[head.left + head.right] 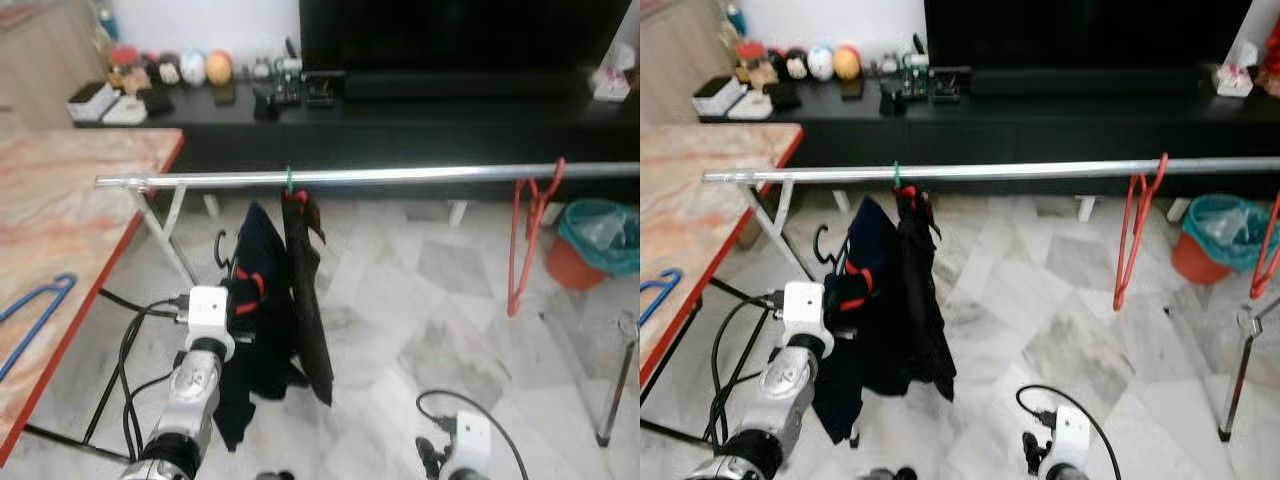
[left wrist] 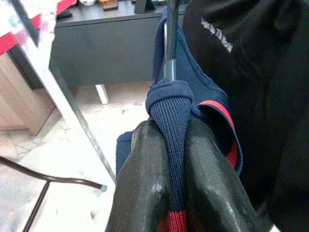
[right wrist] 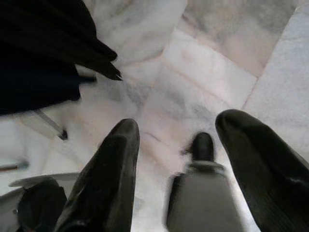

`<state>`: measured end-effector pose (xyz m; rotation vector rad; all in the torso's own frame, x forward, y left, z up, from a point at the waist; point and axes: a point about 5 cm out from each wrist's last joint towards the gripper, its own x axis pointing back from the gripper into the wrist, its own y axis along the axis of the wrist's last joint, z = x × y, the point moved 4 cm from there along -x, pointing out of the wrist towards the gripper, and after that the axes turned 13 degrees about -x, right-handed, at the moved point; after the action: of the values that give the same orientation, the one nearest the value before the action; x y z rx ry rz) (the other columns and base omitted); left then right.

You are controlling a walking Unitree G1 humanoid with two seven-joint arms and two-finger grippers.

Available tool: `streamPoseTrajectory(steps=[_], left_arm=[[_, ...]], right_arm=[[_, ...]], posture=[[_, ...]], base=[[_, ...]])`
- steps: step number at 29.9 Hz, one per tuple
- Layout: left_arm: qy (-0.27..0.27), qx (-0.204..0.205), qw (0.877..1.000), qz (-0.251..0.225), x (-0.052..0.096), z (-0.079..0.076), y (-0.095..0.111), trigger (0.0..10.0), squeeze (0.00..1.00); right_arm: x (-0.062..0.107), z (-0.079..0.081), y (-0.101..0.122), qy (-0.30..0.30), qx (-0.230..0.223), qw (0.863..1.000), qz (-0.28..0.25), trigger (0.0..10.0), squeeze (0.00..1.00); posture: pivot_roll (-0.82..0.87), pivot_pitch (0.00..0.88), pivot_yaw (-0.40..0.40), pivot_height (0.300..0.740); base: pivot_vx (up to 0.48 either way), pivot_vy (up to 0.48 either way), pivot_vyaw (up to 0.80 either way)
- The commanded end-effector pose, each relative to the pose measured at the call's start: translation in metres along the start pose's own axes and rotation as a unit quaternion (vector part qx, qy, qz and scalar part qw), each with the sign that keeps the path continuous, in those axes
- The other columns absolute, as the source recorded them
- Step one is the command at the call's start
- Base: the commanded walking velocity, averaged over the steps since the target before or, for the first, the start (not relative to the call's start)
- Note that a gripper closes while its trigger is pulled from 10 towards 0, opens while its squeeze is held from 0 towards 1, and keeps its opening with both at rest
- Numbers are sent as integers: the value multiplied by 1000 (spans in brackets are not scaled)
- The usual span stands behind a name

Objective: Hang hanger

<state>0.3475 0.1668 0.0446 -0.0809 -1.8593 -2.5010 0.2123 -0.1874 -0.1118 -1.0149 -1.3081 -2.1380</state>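
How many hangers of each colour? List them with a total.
Red hangers, on the rail: 2
Blue hanger, on the table: 1
Green hanger, on the rail: 1
Black hanger, in the left gripper: 1
Total: 5
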Motion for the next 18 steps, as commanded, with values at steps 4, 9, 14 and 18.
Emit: streamPoseTrajectory(steps=[4, 9, 14, 18], left_arm=[[12, 1, 1000, -25, -7, 5, 15, 10000, 0], [11, 1, 1000, -26, -8, 4, 16, 10000, 0], [11, 2, 1000, -28, -8, 4, 18, 10000, 0], [11, 3, 1000, -29, -8, 4, 19, 10000, 0]], right_arm=[[1, 1, -7, -1, -8, 1000, 7, 10000, 0], [1, 1, -7, -2, -9, 1000, 6, 10000, 0], [1, 2, -7, -1, -9, 1000, 6, 10000, 0], [1, 2, -7, 0, -10, 1000, 5, 10000, 0]], posture=[[-18, 0, 67, 740], [-16, 0, 68, 740], [-16, 0, 70, 740], [-16, 0, 70, 740]], base=[[-322, 0, 0], [-321, 0, 0], [-316, 0, 0], [-318, 0, 0]])
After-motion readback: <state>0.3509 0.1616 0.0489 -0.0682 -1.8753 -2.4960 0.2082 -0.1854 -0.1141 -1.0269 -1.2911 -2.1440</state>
